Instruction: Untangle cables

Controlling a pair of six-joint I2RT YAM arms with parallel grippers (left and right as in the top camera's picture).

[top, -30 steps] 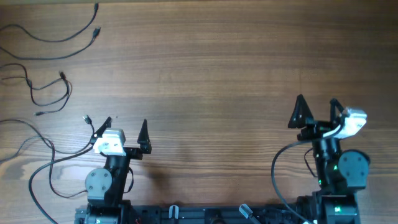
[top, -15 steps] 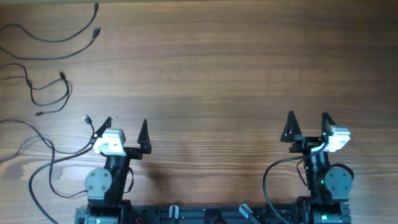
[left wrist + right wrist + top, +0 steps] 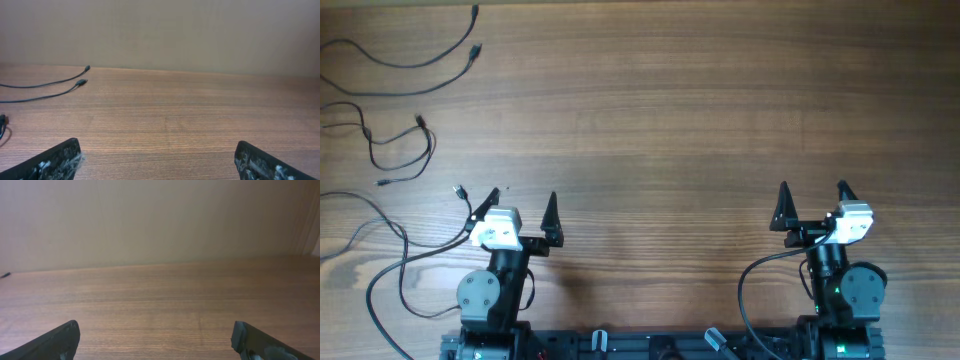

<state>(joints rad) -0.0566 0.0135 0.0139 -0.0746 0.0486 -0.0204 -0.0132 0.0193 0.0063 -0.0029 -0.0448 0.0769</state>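
**Loose black cords at the table's far left**

Thin, curvy cables (image 3: 420, 121) lie as separate strands on the matte wood-grain table (image 3: 660, 120), some right beside the left arm. The left gripper (image 3: 523, 200) and right gripper (image 3: 812, 190) hold their pointed black fingers (image 3: 551, 205) spread wide and empty. The overhead and left wrist views show the small plugs (image 3: 81, 82) clearly.

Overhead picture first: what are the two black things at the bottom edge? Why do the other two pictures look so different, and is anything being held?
Those are two robot arms seen from above. Each ends in a two-finger gripper: the left gripper and the right gripper. Both are open and hold nothing. The other two pictures come from small cameras on the wrists, looking forward low across the wooden table. The dark shapes in their bottom corners are each arm's own fingers. Thin black cables lie as loose curvy strands on the left side of the table.
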